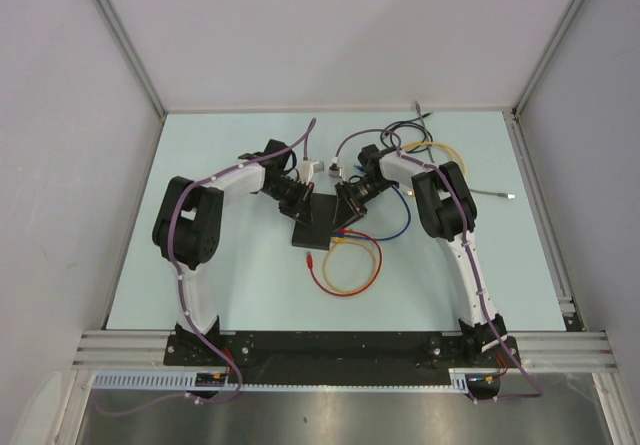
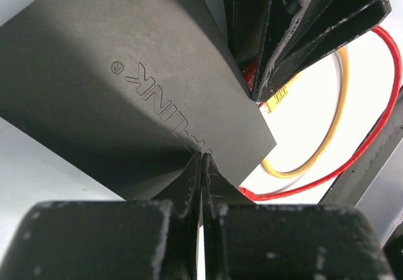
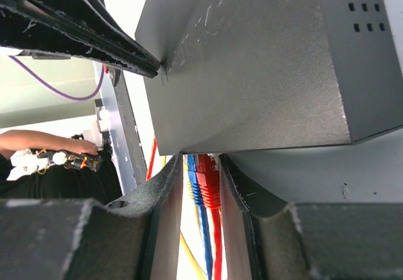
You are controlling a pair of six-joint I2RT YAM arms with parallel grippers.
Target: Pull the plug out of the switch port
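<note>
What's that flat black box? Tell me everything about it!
The flat matte-black switch lies on the pale table, with lettering on top and small vent holes on one side. The shut left gripper touches its top. A red plug and a blue plug sit in one edge, between the fingers of the right gripper.

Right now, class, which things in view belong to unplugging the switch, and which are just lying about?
Belong to the job:
- switch
- red plug and blue plug in its ports
- right gripper, straddling both plugs
- left gripper, tips on the switch

Lying about, off to the far right:
- black cable
- pale yellow cable loop
- grey cable
</note>
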